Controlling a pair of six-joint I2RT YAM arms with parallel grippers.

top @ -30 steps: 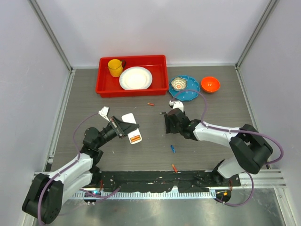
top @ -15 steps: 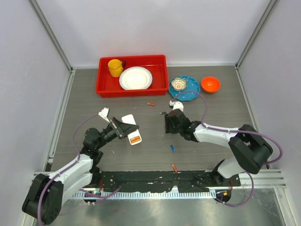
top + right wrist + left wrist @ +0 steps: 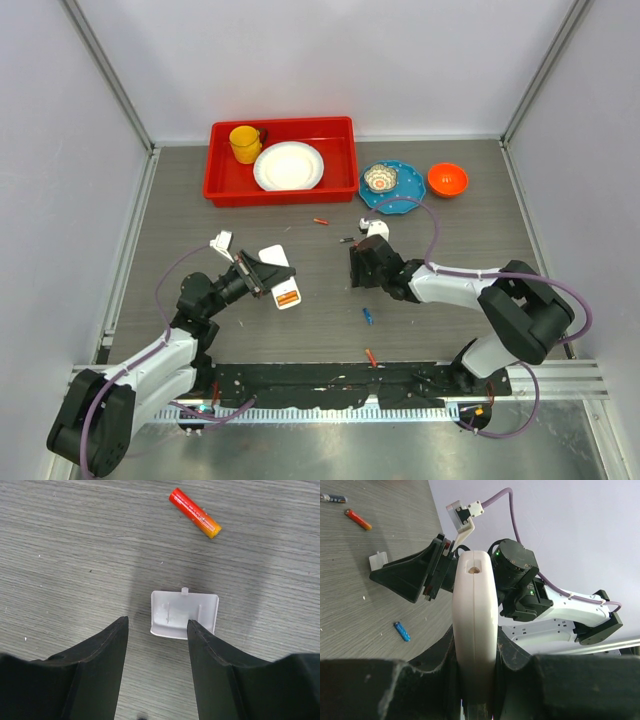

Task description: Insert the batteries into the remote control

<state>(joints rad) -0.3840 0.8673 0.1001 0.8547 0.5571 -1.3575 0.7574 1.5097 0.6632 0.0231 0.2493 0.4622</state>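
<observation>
The remote control (image 3: 273, 256) is a flat white handset with an orange-red patch at its near end. My left gripper (image 3: 262, 273) is shut on it and holds it above the table; in the left wrist view the remote control (image 3: 475, 605) stands edge-on between the pads. My right gripper (image 3: 157, 623) is open, low over the table, its tips just short of a small white battery cover (image 3: 184, 614). Loose batteries lie around: a red-orange one (image 3: 195, 513), a red one (image 3: 320, 221), a dark one (image 3: 346, 240), a blue one (image 3: 368, 316).
A red tray (image 3: 340, 128) at the back holds a yellow cup (image 3: 244, 143) and a white plate (image 3: 289, 165). A blue plate (image 3: 405, 196) carrying a small bowl and an orange bowl (image 3: 447, 179) sit at the back right. Another orange-red battery (image 3: 371, 357) lies near the front rail.
The right gripper's jaws have narrowed a little and its arm has shifted slightly. The left gripper has kept the remote where it was.
</observation>
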